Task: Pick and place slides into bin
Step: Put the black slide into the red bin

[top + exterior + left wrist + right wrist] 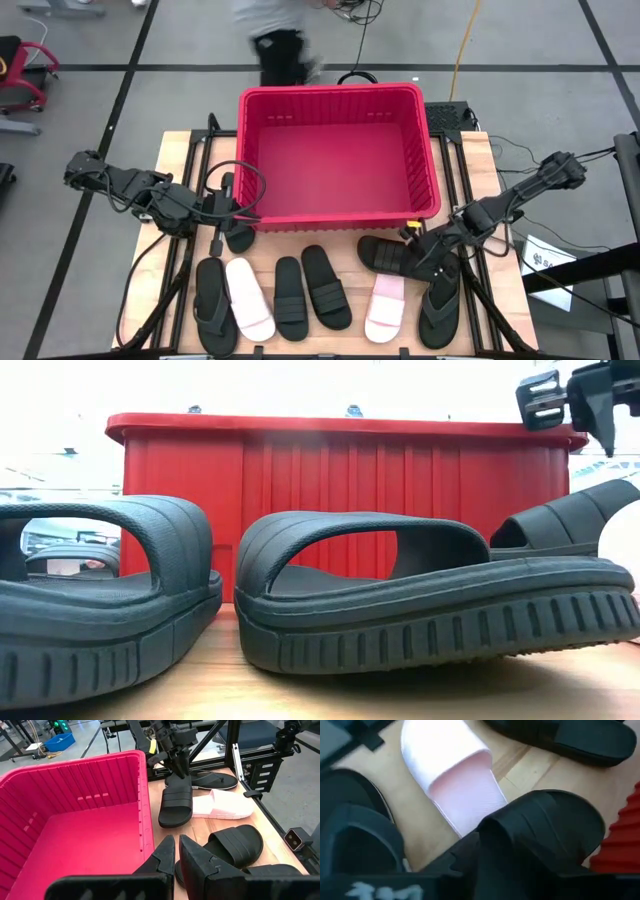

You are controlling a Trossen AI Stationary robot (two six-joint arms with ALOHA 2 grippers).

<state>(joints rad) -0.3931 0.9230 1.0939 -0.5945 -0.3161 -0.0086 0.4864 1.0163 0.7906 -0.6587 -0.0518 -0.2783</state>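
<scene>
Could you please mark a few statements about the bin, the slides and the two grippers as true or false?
1. The red bin already holds several slides. False: its floor shows bare, with all slides on the table.
2. The right gripper is at a black slide beside a pink slide. True.
3. The left gripper carries a pink slide. False: it holds nothing and waits shut by the bin's front left corner.
4. A person stands beyond the bin. True.

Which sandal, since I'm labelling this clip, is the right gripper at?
Start at the large red plastic crate. Off its right corner nearest the sandals, at the right gripper, lies a black wide-strap slide. Unlike the sandals in the row, it lies slanted, just above the pale pink slide.
</scene>
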